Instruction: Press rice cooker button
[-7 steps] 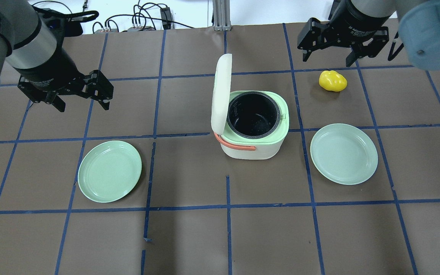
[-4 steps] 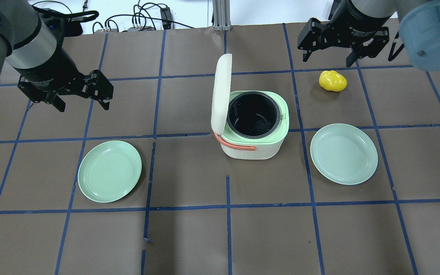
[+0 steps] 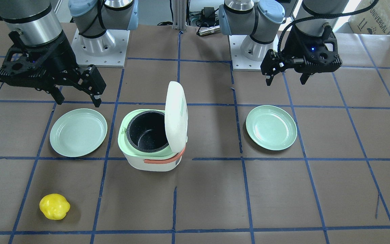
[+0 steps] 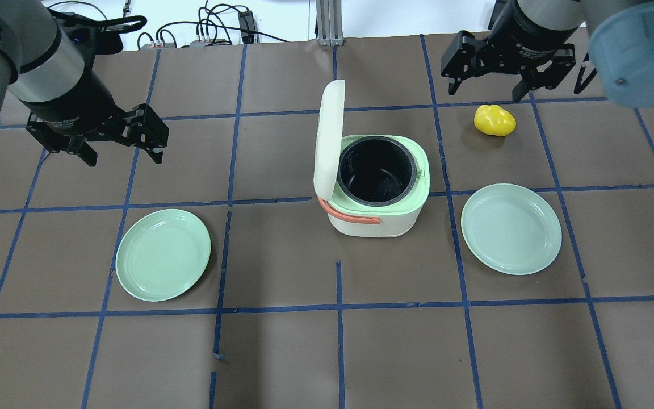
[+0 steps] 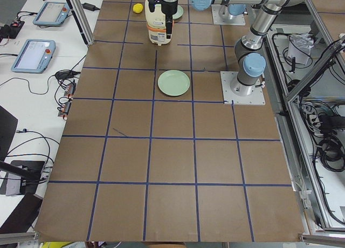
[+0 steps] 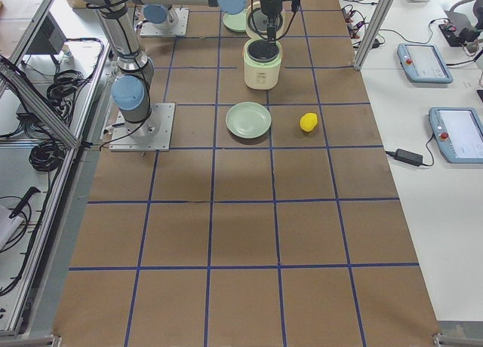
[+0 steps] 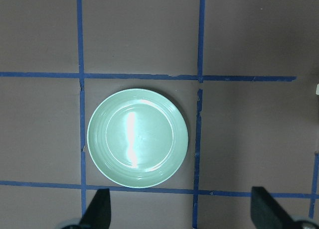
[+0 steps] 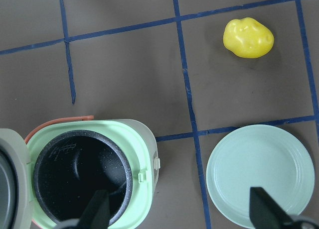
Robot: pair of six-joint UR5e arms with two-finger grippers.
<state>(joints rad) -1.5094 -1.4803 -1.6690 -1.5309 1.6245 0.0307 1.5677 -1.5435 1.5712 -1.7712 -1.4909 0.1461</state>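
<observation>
Cooker in the middle of the table, white below and pale green on top. Lid swung up, standing almost straight on the robot's left side. Black pot inside, open to the air, nothing in it. Orange handle lying down along the front. Small white tab on the side across from the lid, maybe the button, too small to tell.

Left claw up in the air over the left side of the table, well apart from the cooker. Fingers spread wide, holding nothing, touching nothing. Green left plate flat on the table near it.

Right claw up in the air over the right side of the table, also apart from the cooker. Fingers spread wide, nothing between them, touching nothing.

Right plate near the cooker on its right, not touching it. Yellow lump on the table past that plate, apart from plate and cooker.
</observation>
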